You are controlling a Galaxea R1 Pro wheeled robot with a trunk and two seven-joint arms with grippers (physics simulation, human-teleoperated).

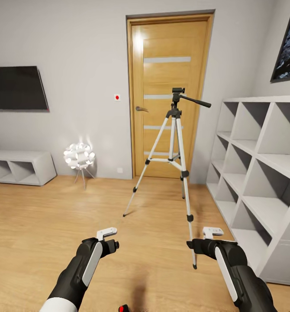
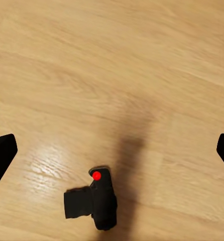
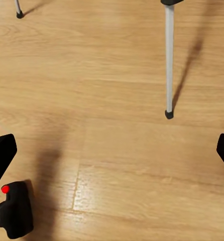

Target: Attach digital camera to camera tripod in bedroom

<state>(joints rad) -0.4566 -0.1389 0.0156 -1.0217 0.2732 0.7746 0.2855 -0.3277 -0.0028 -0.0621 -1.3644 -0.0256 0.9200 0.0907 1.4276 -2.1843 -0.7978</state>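
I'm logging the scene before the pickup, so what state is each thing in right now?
Small black digital camera with red button: lying on the wood floor, untouched.
Silver-legged camera tripod with black head: standing upright, legs spread, nothing mounted on its head.
Oak door with frosted strips: closed.
White ball-shaped lamp on thin legs: lit.
Wall-mounted black screen: dark.
Left hand: open, empty.
Right hand: open, empty.

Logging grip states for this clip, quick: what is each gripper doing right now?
Left gripper: open, holding nothing; digital camera lies on the floor below it.
Right gripper: open, holding nothing.
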